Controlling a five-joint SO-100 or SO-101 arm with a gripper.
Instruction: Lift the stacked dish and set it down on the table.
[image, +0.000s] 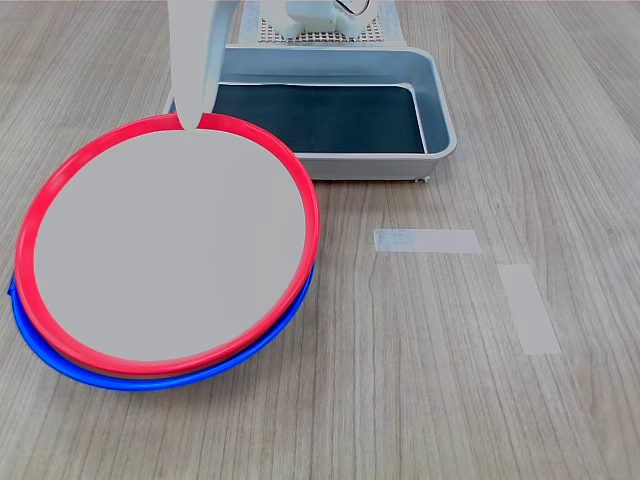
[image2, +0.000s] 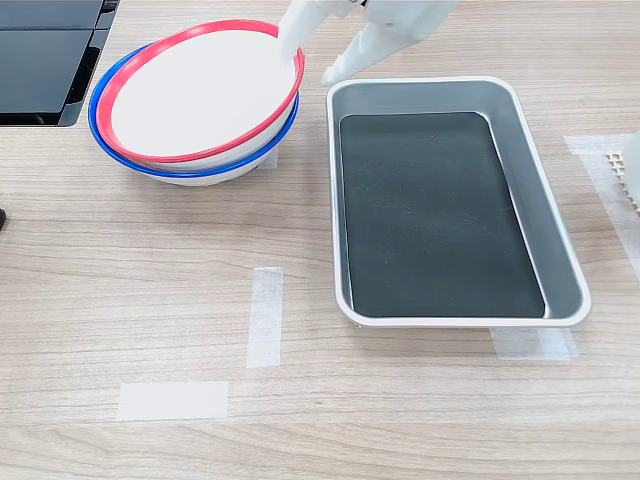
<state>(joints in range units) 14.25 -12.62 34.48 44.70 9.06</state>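
Second exterior view shows the claw (image2: 308, 62) spread wide astride the stacked dish (image2: 200, 90) rim, first hides that

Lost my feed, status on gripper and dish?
Gripper open, straddling the red dish rim at the tray side. Dish tilted on blue plate, not lifted. Table clear nearby.

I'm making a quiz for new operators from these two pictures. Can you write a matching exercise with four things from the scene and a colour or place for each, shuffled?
Things:
1. stacked dish
2. lower plate
3. tray
4. hand

Descriptions:
A. blue rim, underneath
B. grey walls, dark bottom, nothing inside
C. white, open, at the far rim of the top plate in the first exterior view
D. red rim, on top, tilted

Pairs: 1-D, 2-A, 3-B, 4-C
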